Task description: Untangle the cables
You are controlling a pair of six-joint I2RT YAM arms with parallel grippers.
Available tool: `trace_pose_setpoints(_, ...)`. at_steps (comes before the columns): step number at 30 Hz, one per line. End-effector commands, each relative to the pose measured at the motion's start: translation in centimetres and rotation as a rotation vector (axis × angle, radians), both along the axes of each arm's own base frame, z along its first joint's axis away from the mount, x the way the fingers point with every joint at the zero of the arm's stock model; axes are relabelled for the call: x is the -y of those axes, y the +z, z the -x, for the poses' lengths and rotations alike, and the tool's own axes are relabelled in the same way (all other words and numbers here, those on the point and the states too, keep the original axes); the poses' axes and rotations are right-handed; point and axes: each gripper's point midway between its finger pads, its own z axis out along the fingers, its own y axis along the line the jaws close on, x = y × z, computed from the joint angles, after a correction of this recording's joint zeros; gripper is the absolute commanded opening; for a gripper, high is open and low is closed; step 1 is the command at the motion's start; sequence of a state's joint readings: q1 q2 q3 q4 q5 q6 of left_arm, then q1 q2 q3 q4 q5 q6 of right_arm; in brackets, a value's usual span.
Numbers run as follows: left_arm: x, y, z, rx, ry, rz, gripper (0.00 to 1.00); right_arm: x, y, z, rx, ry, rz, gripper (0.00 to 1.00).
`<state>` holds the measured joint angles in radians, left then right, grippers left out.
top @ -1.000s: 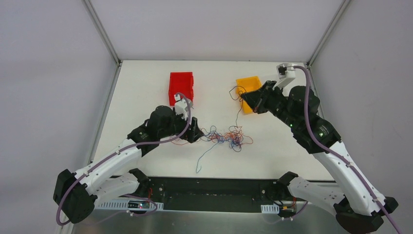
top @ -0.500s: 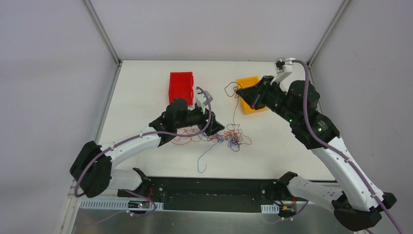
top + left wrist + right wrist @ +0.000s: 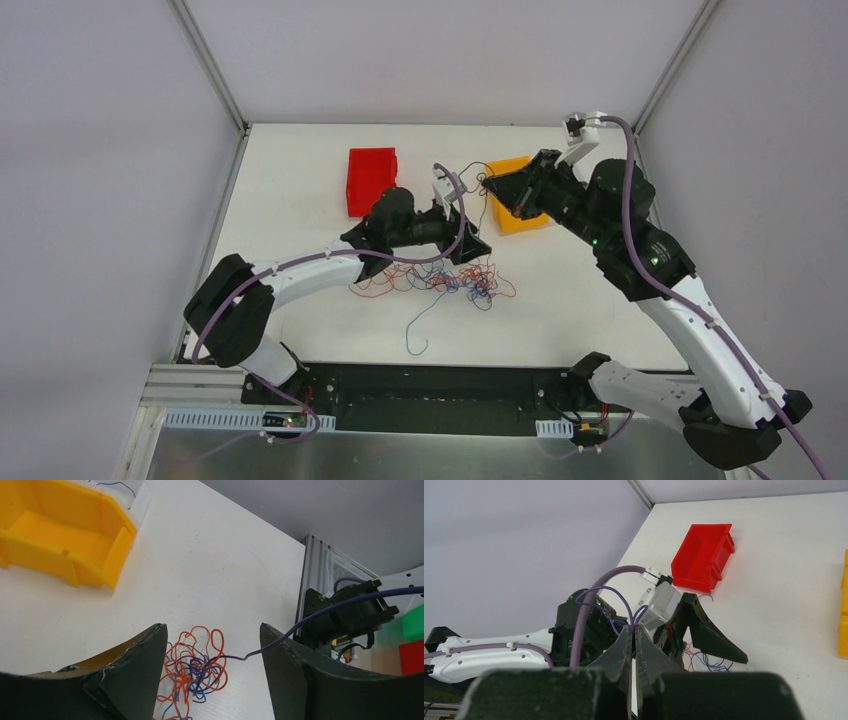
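The cables point(image 3: 462, 280) lie as a small knot of orange, blue and purple wires mid-table, with loose strands spreading left. In the left wrist view the knot point(image 3: 196, 672) sits on the table below and between the jaws. My left gripper point(image 3: 472, 250) point(image 3: 212, 630) is open and empty just above the knot's far side. My right gripper point(image 3: 491, 187) point(image 3: 633, 626) is shut on a thin purple strand point(image 3: 616, 594), held above the table near the yellow bin. That strand point(image 3: 280, 639) runs up from the knot.
A red bin point(image 3: 372, 178) stands at the back left of centre and a yellow bin point(image 3: 520, 195) at the back right, partly under my right arm. A loose blue strand point(image 3: 414, 325) trails toward the near edge. The two grippers are close together.
My left arm has swung right, from the knot's left side to over its far right side. My right gripper has shifted slightly left, still holding the strand.
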<state>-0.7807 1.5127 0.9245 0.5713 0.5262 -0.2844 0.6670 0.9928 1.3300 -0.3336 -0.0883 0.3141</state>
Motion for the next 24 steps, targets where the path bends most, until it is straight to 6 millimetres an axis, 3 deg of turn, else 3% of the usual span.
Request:
trace_pose_setpoints(1, 2.4, 2.2, 0.8, 0.005, -0.045, 0.079, 0.65, 0.6, 4.3, -0.1, 0.080, -0.033, -0.085, 0.00)
trace_pose_setpoints(5, 1.9, -1.4, -0.8, -0.104, 0.088, 0.063, 0.48, 1.5, 6.7, -0.5, 0.129, -0.083, -0.100, 0.00)
trace_pose_setpoints(8, 1.8, -4.4, -1.3, -0.169, 0.134, 0.041, 0.38, 3.0, 9.8, -0.8, 0.195, -0.158, -0.122, 0.00)
trace_pose_setpoints(13, 1.8, -9.0, -1.0, -0.278, 0.146, -0.033, 0.35, 5.7, 15.0, -0.9, 0.308, -0.274, -0.165, 0.00)
trace_pose_setpoints(17, -0.9, -12.3, -0.8, -0.322, 0.256, -0.133, 0.33, 7.7, 18.2, -0.8, 0.374, -0.356, -0.190, 0.00)
trace_pose_setpoints(21, -4.0, -13.3, -0.2, -0.310, 0.338, -0.217, 0.32, 9.0, 18.5, -0.7, 0.394, -0.414, -0.178, 0.00)
trace_pose_setpoints(24, -6.0, -12.0, 0.0, -0.280, 0.396, -0.237, 0.33, 9.4, 16.5, -1.4, 0.373, -0.453, -0.143, 0.00)
